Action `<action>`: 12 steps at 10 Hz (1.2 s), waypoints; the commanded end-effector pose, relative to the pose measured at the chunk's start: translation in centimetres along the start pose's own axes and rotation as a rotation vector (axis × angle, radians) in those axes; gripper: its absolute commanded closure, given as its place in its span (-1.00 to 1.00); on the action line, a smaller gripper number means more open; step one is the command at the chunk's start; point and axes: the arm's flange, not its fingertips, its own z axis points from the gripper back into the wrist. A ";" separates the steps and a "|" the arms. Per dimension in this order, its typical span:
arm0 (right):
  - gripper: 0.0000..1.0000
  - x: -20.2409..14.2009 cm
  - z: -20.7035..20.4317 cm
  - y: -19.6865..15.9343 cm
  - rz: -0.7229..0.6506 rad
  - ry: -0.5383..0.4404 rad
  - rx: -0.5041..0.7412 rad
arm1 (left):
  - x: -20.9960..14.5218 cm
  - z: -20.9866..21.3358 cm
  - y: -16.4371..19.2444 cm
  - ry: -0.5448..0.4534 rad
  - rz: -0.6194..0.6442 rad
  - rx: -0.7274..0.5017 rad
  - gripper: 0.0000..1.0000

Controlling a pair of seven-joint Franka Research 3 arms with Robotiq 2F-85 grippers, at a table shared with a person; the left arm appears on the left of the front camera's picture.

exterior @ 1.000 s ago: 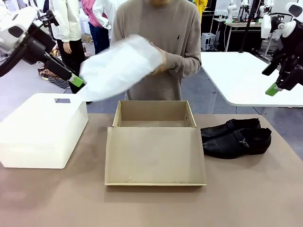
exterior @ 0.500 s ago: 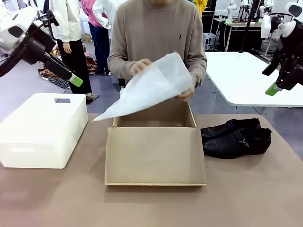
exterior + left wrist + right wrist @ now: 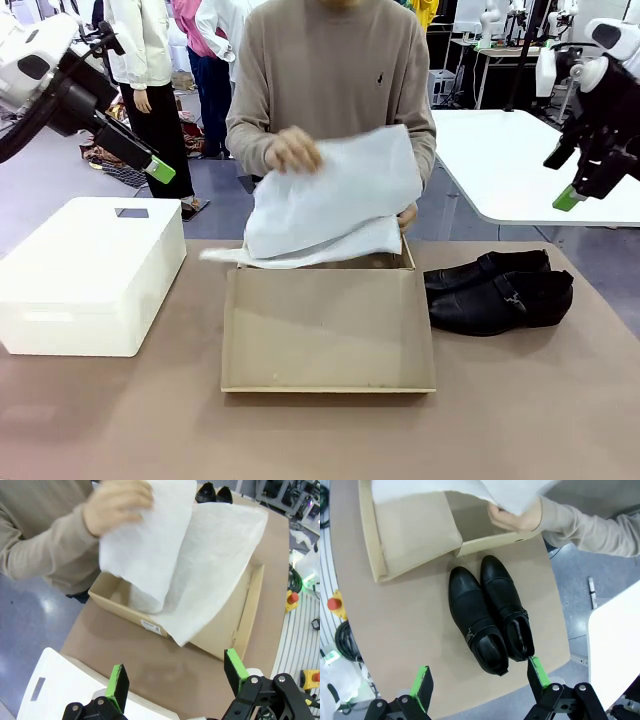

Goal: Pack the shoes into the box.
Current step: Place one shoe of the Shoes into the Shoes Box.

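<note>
The right jaws stood spread and empty, high over the tabletop (image 3: 520,420). The black dress shoes (image 3: 490,620) lay below, framed between them, side by side and touching, toes toward the cardboard shoebox (image 3: 328,335) just beside them. The left jaws, also spread and empty, hung above the white plastic box (image 3: 90,275), apart from the shoebox. The shoebox's flap lay open while a person's hands (image 3: 292,150) held white tissue paper (image 3: 330,195) over it.

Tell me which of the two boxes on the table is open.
The brown cardboard box in the middle, its flap lid laid flat; the white plastic box beside it is closed.
</note>
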 end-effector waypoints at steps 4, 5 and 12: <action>-1.00 -2.3 -3.4 -5.0 0.124 0.069 -0.032 | -0.1 -0.1 0.0 -0.021 0.013 0.001 -1.00; -1.00 -2.6 -4.2 -5.5 0.111 0.074 -0.028 | -0.1 -0.1 0.0 -0.021 0.013 0.001 -1.00; -1.00 -4.2 -9.5 -7.0 0.069 0.100 0.065 | -0.1 -0.1 0.0 -0.021 0.013 0.001 -1.00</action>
